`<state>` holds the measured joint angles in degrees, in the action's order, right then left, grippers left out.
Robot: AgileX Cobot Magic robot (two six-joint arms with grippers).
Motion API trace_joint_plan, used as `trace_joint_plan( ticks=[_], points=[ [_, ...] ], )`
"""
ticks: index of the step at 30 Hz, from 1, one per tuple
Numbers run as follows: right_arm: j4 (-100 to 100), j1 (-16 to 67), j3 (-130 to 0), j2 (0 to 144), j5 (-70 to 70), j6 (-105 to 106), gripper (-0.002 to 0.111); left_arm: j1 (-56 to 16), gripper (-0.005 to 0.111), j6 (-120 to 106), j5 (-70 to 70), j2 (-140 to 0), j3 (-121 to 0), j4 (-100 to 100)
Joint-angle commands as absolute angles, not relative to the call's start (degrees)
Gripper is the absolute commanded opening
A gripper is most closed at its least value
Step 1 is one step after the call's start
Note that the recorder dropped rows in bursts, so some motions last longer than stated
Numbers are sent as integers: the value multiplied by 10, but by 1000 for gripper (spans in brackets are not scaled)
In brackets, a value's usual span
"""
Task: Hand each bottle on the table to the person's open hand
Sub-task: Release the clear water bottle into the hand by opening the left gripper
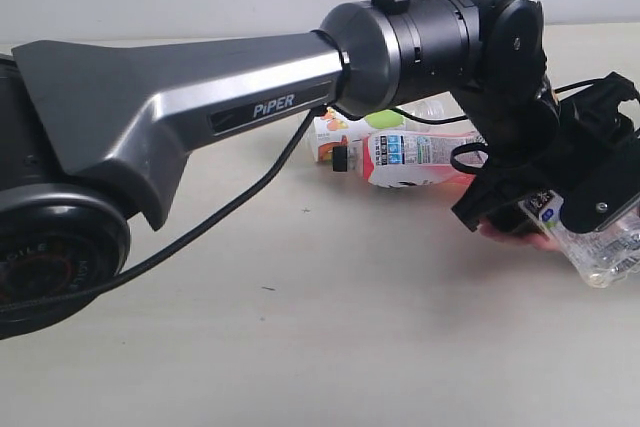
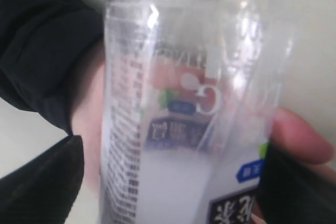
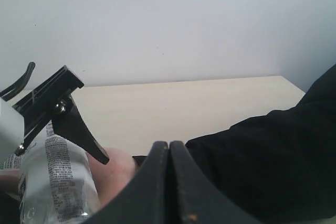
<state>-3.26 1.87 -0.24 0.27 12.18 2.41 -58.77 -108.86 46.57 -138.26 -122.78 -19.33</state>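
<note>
Outside, the black left arm (image 1: 200, 97) blocked me; the left gripper (image 1: 572, 215) straddled a clear white-labelled plastic bottle (image 1: 603, 249) over the person's open hand (image 1: 515, 236), far right; I couldn't tell its grip. A pink-red bottle (image 1: 420, 159) lay behind. Left wrist: thumb (image 2: 299, 141) beside the bottle. Right wrist: right gripper's (image 3: 169, 182) jaws met.

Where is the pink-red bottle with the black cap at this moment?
In the exterior view the pink-red bottle lies on its side on the table near the middle, partly hidden behind the left arm, beside the fruit-print bottle.

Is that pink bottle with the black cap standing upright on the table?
No, the pink bottle lies on its side on the table, its black cap pointing sideways.
</note>
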Motion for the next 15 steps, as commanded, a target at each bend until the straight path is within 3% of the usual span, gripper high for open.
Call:
trace_joint_plan(
  ticks=[1,15],
  points=[
    [-31,14,0,0,115,29,0,-589,83,-1074,471,-1380,-1233,-195],
    [-31,14,0,0,115,29,0,-588,83,-972,526,-1346,-1233,-121]
  ],
)
